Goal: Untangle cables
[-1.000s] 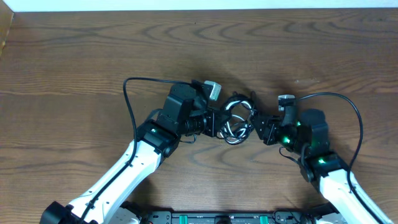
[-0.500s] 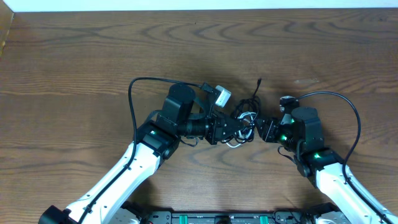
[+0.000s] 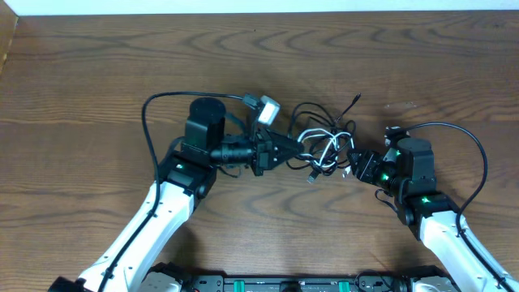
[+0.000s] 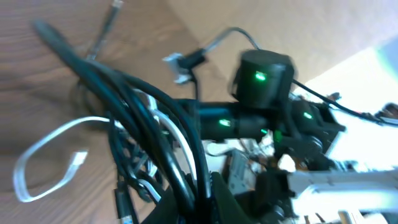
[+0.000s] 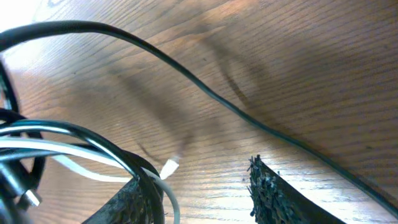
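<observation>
Overhead view, read with both wrist views. Compared with a second ago, I have raised my left pincer (image 3: 288, 149) and drawn my right pincer (image 3: 358, 165) toward the right of the frame. The cables (image 3: 324, 142), then a tight knot between the two, now spread as a wider, looser tangle across the centre of the worktop (image 3: 97, 73). The right pincer has also opened further over that second.

Left pincer: clamped tight on a bunch of black cords at the left edge of the tangle. In the left wrist view they run as a taut dark bundle down toward it.

Right pincer: its fingers (image 5: 273, 193) stand apart with bare wood between them, gripping nothing. Black and white strands cross just in front of the finger at the lower left of the right wrist view.

Cables: several thin black cords and one white cord (image 3: 331, 136), looped through one another. One black end with a small plug (image 3: 357, 99) sticks out toward the upper right. A white plug tip (image 5: 169, 166) lies on the wood.
</observation>
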